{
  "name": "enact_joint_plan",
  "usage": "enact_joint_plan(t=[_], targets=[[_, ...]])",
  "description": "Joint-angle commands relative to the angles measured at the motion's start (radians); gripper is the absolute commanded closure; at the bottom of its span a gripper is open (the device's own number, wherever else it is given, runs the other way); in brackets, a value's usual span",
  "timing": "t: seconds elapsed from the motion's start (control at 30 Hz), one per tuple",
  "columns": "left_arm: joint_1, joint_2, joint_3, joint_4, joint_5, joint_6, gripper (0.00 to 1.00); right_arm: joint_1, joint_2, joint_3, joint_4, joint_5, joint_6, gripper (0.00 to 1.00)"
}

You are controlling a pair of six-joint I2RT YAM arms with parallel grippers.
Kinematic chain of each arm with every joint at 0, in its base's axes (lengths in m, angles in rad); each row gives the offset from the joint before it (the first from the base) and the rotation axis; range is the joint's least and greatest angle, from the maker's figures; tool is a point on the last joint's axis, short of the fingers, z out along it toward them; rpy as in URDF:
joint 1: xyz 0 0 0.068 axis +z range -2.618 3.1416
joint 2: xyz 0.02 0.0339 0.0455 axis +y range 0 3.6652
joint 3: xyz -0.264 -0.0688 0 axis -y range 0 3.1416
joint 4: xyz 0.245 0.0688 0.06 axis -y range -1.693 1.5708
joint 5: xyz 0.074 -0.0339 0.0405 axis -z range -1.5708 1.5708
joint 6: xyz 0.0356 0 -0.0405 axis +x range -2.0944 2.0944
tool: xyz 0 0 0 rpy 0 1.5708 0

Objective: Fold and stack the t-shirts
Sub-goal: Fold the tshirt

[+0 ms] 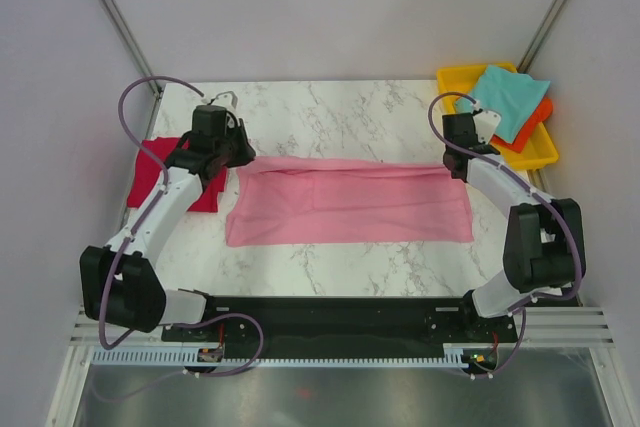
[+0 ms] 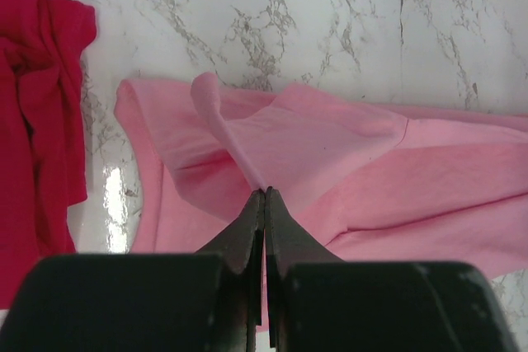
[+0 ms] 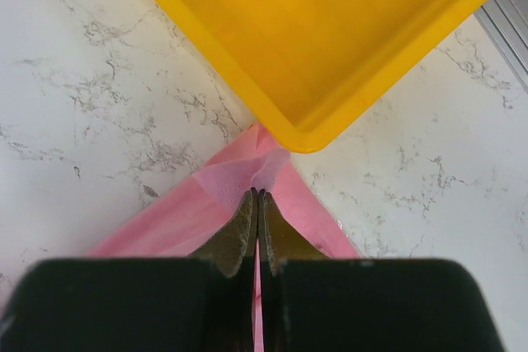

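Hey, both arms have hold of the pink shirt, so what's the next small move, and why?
Probably open both grippers and let the held edge drop onto the shirt. The left fingers and the right fingers are each shut on a far corner of the pink shirt, which is stretched out with its held edge raised off the table, so finishing the fold looks due.

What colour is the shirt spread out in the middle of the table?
Light pink; the shirt shows best in the top external view.
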Motion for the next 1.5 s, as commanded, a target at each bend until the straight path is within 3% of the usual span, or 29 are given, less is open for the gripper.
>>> enact_joint_plan(t=[0.0,0.4,0.63,0.7,0.73,0.8,0.87,0.9,1.0,1.13,1.47], targets=[[-0.002,-0.072,-0.033,-0.031,-0.026,0.009,0.98,0.001,-0.050,-0.024,0.040,0.039,0.019,0.98],[-0.002,-0.149,-0.141,-0.077,0.057,-0.049,0.98,0.004,-0.093,-0.090,0.077,0.043,0.041,0.95],[-0.003,-0.182,-0.185,-0.131,0.045,-0.089,0.98,0.004,-0.207,-0.213,0.130,0.086,0.134,0.90],[-0.003,-0.202,-0.214,-0.145,0.048,-0.135,0.98,0.006,-0.228,-0.250,0.141,0.097,0.168,0.74],[-0.003,-0.225,-0.220,-0.157,0.058,-0.157,0.87,0.006,-0.250,-0.263,0.147,0.112,0.182,0.63],[-0.005,-0.256,-0.245,-0.177,0.083,-0.204,0.70,0.006,-0.281,-0.322,0.190,0.116,0.200,0.61],[-0.011,-0.336,-0.285,-0.175,0.052,-0.240,0.61,0.003,-0.332,-0.389,0.230,0.117,0.208,0.47],[-0.017,-0.366,-0.294,-0.168,0.011,-0.267,0.48,0.006,-0.361,-0.409,0.282,0.107,0.193,0.42],[-0.022,-0.483,-0.322,-0.146,-0.034,-0.296,0.29,0.006,-0.370,-0.431,0.314,0.073,0.161,0.38],[-0.023,-0.549,-0.368,-0.062,0.006,-0.339,0.24,0.017,-0.298,-0.377,0.321,-0.022,0.118,0.42],[-0.034,-0.305,-0.463,0.292,0.052,-0.523,0.30,0.024,0.025,-0.198,0.226,-0.056,0.148,0.51]])
